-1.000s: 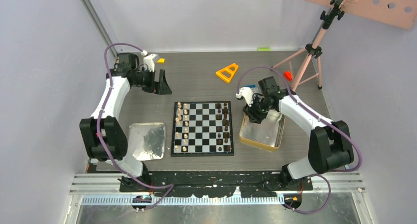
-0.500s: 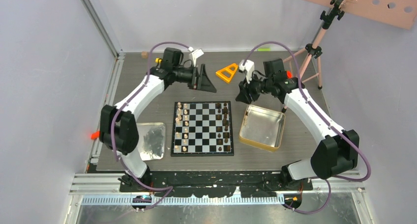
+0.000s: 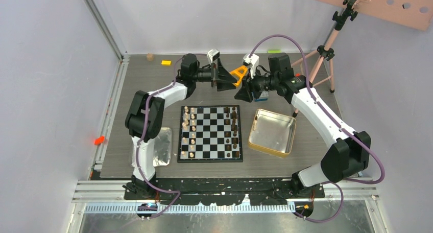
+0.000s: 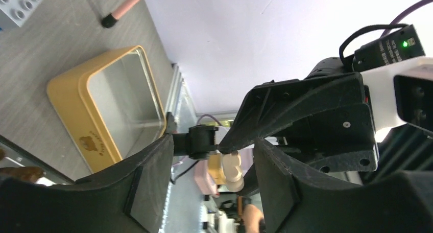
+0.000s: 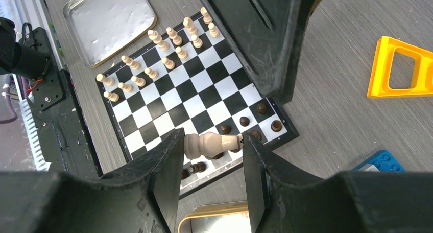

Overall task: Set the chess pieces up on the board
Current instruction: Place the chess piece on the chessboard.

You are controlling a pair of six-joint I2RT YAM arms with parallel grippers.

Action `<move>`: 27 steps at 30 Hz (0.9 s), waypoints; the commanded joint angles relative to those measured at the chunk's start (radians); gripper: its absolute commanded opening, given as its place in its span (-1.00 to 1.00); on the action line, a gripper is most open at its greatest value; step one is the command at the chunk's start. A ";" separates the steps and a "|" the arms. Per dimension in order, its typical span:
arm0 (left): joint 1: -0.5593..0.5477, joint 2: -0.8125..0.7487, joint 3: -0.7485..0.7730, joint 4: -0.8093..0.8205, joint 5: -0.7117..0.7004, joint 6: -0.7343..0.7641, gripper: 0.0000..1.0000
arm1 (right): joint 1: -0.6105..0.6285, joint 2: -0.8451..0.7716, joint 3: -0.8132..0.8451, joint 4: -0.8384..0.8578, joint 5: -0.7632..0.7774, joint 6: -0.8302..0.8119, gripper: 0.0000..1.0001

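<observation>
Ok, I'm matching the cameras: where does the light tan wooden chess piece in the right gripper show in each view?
Top external: too small to make out; the right gripper is top centre.
Left wrist: light tan wooden chess piece lower centre, held by the right gripper.
Right wrist: the piece centre, lying sideways between the fingers.
Shared landmark: gold-rimmed square tin.

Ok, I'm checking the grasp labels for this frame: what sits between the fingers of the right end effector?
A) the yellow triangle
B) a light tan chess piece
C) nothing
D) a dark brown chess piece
B: the right wrist view shows the right end effector closed on a light tan chess piece, which lies sideways between its two fingers.
</observation>
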 commanded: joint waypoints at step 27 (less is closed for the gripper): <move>-0.062 -0.102 -0.061 0.055 0.066 -0.027 0.15 | 0.025 -0.003 0.067 0.003 0.056 -0.028 -0.38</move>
